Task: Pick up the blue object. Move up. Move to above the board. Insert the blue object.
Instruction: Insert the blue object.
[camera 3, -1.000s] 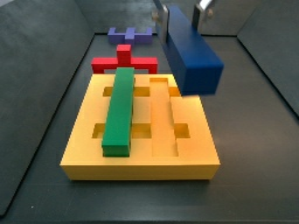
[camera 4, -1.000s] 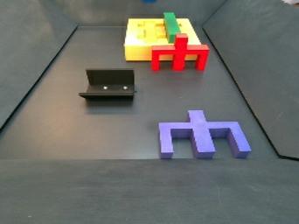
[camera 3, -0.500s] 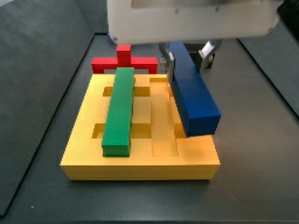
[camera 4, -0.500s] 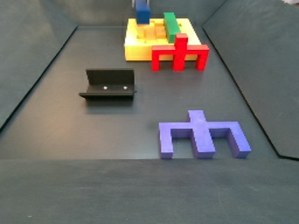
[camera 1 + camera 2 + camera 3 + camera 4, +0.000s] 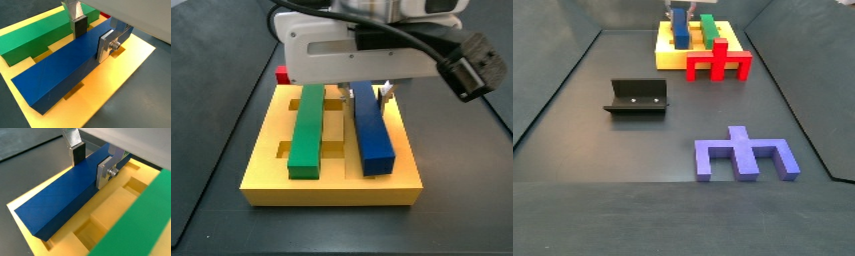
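Note:
The blue object (image 5: 372, 130) is a long dark-blue bar held lengthwise just above a groove of the yellow board (image 5: 331, 186), parallel to the green bar (image 5: 306, 125). My gripper (image 5: 369, 94) stands over the bar's far half and is shut on it. In both wrist views the fingers press the bar's two long sides: the gripper (image 5: 92, 35) on the blue object (image 5: 63, 67), and the gripper (image 5: 91, 160) on the blue object (image 5: 60, 195). The board (image 5: 117, 75) (image 5: 113, 203) shows under it. In a side view the blue object (image 5: 679, 27) hangs low over the board (image 5: 673, 58).
A red forked piece (image 5: 718, 63) stands against the board's near edge in a side view and peeks out behind the board (image 5: 281, 74). A purple notched block (image 5: 747, 155) and the fixture (image 5: 636, 97) stand on the dark floor. The green bar (image 5: 33, 35) (image 5: 143, 215) lies beside the blue one.
The blue bar, held high and tilted above the board a second ago, has come down level to just above the groove next to the green bar.

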